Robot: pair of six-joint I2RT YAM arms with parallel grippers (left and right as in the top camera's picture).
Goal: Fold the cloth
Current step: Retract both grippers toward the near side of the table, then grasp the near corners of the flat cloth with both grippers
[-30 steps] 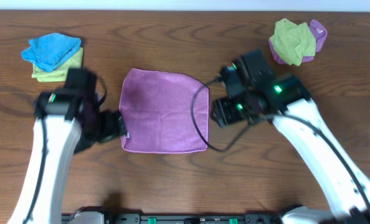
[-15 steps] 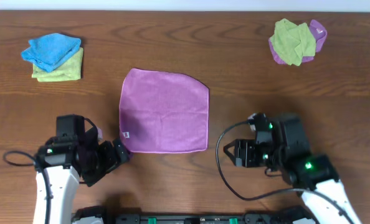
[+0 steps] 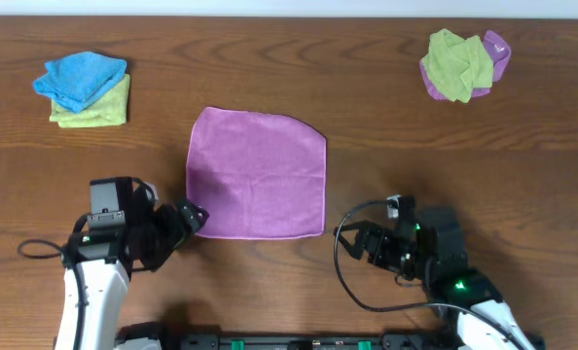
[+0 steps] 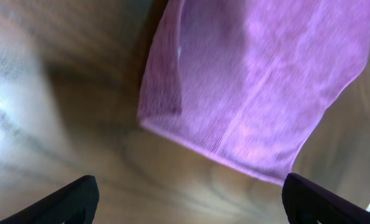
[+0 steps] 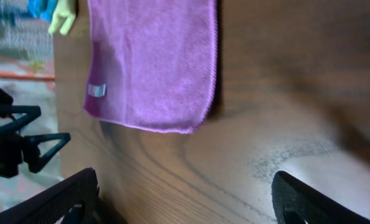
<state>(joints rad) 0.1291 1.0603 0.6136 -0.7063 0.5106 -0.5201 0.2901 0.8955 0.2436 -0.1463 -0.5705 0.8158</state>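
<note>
Dark wood-grain worktop [image 3: 367, 126] fills the overhead frame, with the purple cloth [image 3: 258, 175] lying flat and spread out just left of centre, its rounded corners showing and a small white label [image 5: 96, 89] near its lower left corner.

At lower left, the left end effector [image 3: 194, 216] sits just beside that corner; whether it touches the fabric cannot be told from above. Its wrist camera shows both dark fingertips [image 4: 66, 196] at the bottom corners of the picture, spread wide, with bare wood between them and the cloth's edge lying beyond.

At lower right, the right end effector [image 3: 355, 241] hovers apart from the cloth, below and to the right of its lower right corner. Its fingertips [image 5: 66, 193] also stand wide apart and grip nothing. A black cable [image 3: 340, 277] loops beside this arm, over bare worktop and short of the cloth.

Other fabrics lie well apart from the work. In the upper left, a bright blue cloth [image 3: 78, 78] rests on a folded yellow-green cloth [image 3: 99, 112]. In the upper right, a crumpled yellow-green cloth [image 3: 454, 63] is heaped on another purple piece [image 3: 496, 47].
</note>
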